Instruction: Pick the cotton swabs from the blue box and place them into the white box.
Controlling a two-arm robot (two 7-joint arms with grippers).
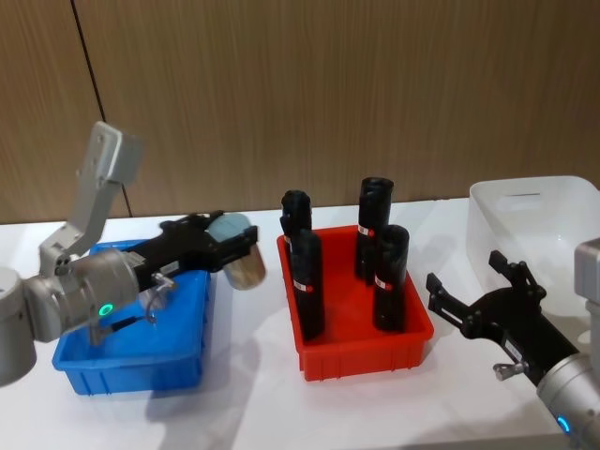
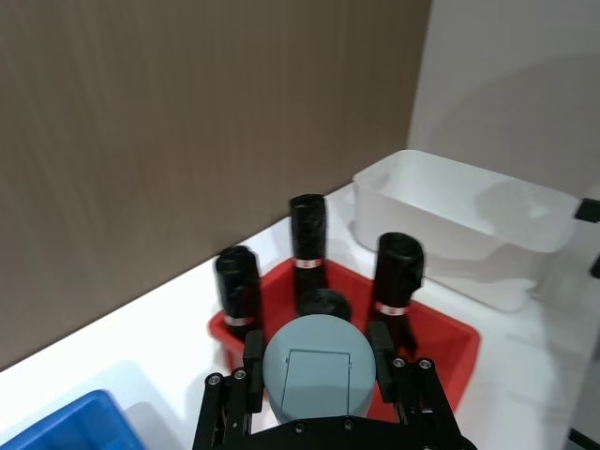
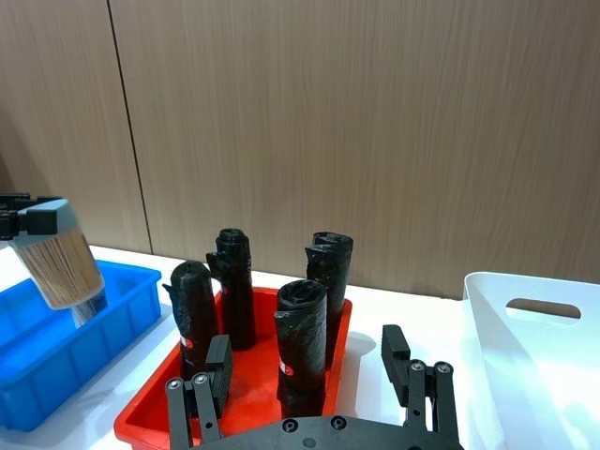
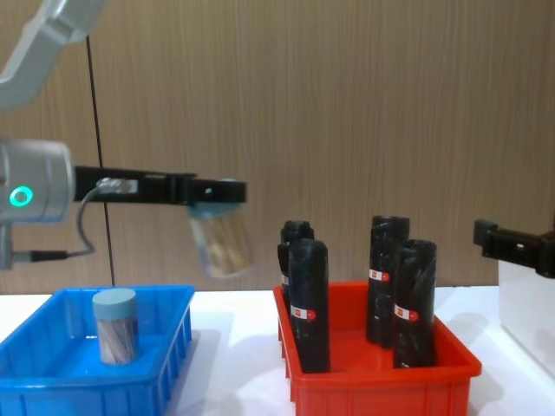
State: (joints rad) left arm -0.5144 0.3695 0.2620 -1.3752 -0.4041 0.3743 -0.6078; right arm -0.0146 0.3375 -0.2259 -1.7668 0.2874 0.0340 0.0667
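Wood panelling (image 1: 375,84) behind, our left tool (image 1: 239,246) pinches one clear grey-lidded swab jar (image 1: 247,268), left of the red plastic bin (image 1: 366,352). Another jar (image 4: 115,328) waits in the ribbed blue plastic bin (image 4: 52,390); our right tool (image 1: 466,274) hangs spread.

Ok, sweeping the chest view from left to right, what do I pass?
Blue box with a standing swab jar → held swab jar in the left hand → red bin of black rolls → open right hand, by the white box.
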